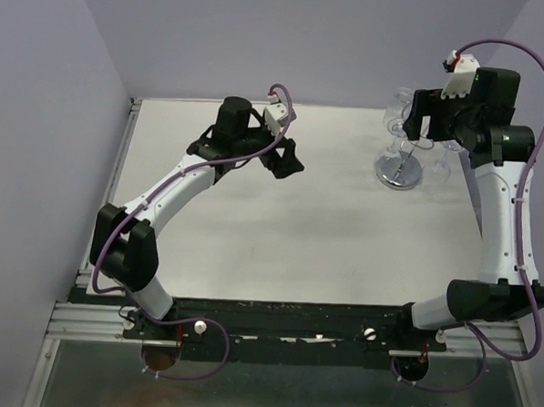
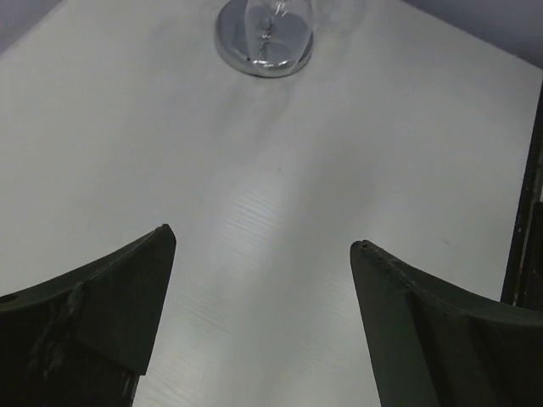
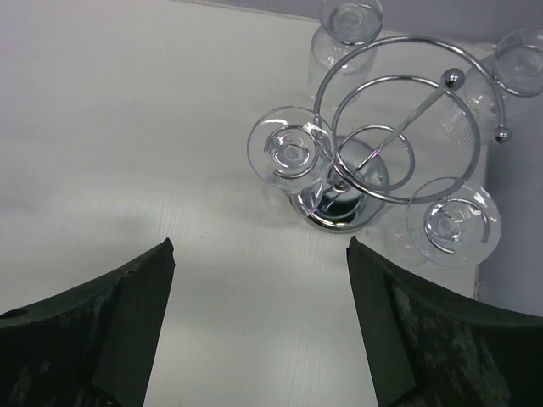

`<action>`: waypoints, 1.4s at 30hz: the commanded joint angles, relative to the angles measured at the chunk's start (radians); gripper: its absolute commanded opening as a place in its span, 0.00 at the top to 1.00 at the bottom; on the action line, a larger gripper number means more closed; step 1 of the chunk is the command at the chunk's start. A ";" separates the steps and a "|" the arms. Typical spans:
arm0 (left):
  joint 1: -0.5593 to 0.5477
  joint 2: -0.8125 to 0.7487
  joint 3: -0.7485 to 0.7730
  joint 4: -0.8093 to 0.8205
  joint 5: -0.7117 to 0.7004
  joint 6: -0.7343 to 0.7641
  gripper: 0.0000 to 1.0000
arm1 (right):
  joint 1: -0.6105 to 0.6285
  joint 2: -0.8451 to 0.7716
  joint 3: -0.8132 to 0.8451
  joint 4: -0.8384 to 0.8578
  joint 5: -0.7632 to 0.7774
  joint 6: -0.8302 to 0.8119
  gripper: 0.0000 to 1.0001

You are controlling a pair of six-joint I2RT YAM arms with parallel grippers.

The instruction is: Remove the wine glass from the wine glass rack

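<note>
right hand (image 3: 260, 254) spread wide, empty, poised above the wine glass rack (image 3: 335, 219).

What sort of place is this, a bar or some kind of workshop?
Probably a robot test bench, not a bar: two arms bolted at the edge of a white table, plain lilac walls close around it, and a lone chrome rack of wine glasses.

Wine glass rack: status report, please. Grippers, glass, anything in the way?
Left gripper open, empty, off to the side. Right gripper open, empty, above wine glass rack. Wine glass on its ring, untouched. Other glasses hang close alongside.
</note>
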 commanded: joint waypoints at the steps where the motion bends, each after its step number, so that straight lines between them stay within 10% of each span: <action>1: -0.004 -0.002 0.022 0.252 0.218 0.000 0.03 | -0.002 -0.004 0.161 -0.172 0.032 -0.107 0.10; 8: -0.032 0.079 0.027 0.384 0.330 -0.095 0.16 | -0.003 0.026 0.429 -0.284 0.221 -0.164 0.09; 19: -0.053 0.452 0.582 -0.130 0.178 0.011 0.17 | -0.032 -0.071 0.346 -0.218 0.168 -0.011 0.01; 42: -0.190 0.811 0.637 0.705 -0.098 -0.221 0.33 | -0.063 -0.129 0.182 -0.175 0.212 -0.040 0.01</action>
